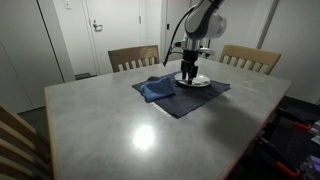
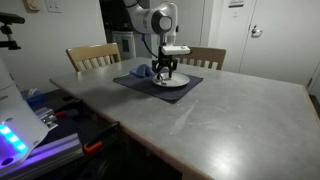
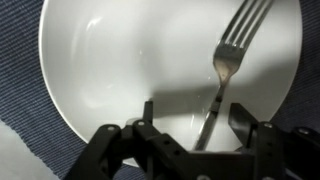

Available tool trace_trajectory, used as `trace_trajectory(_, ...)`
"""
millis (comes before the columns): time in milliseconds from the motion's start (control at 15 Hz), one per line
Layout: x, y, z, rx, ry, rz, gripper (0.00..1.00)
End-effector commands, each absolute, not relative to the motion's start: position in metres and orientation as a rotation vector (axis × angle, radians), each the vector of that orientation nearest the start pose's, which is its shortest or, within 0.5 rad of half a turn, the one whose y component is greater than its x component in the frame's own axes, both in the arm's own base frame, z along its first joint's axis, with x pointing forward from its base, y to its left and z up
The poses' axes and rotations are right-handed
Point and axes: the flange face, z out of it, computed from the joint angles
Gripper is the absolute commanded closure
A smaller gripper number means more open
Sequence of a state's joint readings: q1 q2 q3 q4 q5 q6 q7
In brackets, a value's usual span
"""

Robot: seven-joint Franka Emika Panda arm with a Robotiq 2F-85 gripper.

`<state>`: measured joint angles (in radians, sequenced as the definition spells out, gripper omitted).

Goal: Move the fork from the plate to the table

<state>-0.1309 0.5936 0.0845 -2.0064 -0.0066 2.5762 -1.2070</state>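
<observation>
A silver fork (image 3: 225,68) lies on a white plate (image 3: 110,70), tines toward the top right of the wrist view. Its handle runs down between my two fingers. My gripper (image 3: 195,112) is open, lowered right over the plate, fingers on either side of the handle and apart from it. In both exterior views the gripper (image 1: 188,73) (image 2: 165,70) hangs straight down onto the plate (image 1: 203,81) (image 2: 180,84); the fork itself is too small to make out there.
The plate sits on a dark blue placemat (image 1: 185,97) (image 2: 135,80) on a grey table (image 1: 120,130) (image 2: 220,115). A blue cloth (image 1: 155,89) lies beside the plate. Wooden chairs (image 1: 133,57) (image 1: 250,58) stand at the far edge.
</observation>
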Motion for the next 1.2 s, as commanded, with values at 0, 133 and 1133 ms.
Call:
trace_trajectory(0, 0.5969, -0.0217, 0.1548, -2.615, -1.697, -0.051, 0.35)
trace_trajectory(133, 0.5979, -0.0207, 0.1550, -2.619, -1.695, -0.067, 0.58)
trace_trajectory(1133, 0.5912, -0.0184, 0.1626, -2.620, -1.653, -0.030, 0.97)
